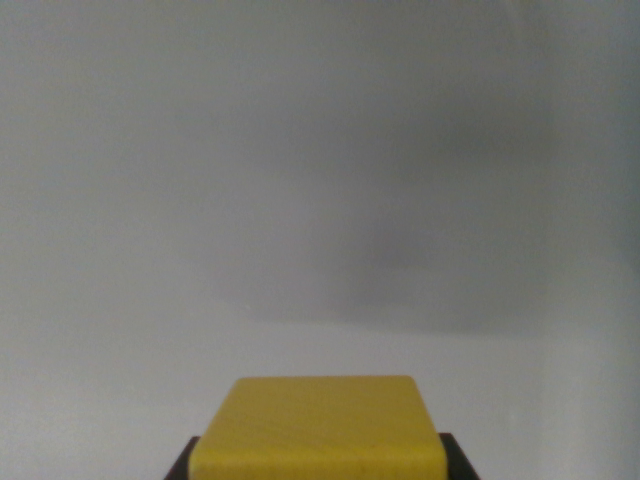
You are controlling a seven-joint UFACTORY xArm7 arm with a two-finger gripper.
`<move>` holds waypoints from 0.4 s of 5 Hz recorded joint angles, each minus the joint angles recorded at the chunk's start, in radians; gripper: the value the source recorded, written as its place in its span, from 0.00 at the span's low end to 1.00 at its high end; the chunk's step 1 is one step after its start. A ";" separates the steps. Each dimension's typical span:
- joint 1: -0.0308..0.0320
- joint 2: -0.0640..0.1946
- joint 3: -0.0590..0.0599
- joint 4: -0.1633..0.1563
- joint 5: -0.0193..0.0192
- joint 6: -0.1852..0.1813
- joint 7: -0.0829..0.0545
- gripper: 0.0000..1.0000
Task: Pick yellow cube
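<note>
At the bottom edge of the wrist view, centred, sat the yellow cube [318, 425], its top face toward my camera and its lower part cut off by the frame. Dark slivers of my claw [318, 462] showed at both lower corners of the cube, flush against its sides with no gap I could see, so I read the claw as clamped on the cube, fingers mostly hidden behind it. Rest of the view was a plain pale grey surface [320, 180], blurred, with a soft darker shadow patch toward the wrist view's right. Couldn't tell if that surface was the bench or a wall, so no edge or corner to place the cube against; no contact line under the cube visible either. My judgement: grasp step done or just closing, lift in hand or next. Couldn't say whether the cube was already off its support. Next move called for a straight, steady rise with the clamp pressure kept even, since the smooth faces could slip or the cube could twist between the fingers if the grip sat low on it. Nothing else in view.
</note>
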 joint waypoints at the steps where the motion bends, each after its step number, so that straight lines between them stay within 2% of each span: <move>1: 0.0000 0.000 0.000 0.000 0.0000 0.000 0.000 1.00; 2: 0.0011 -0.014 -0.002 0.028 -0.0036 0.042 0.003 1.00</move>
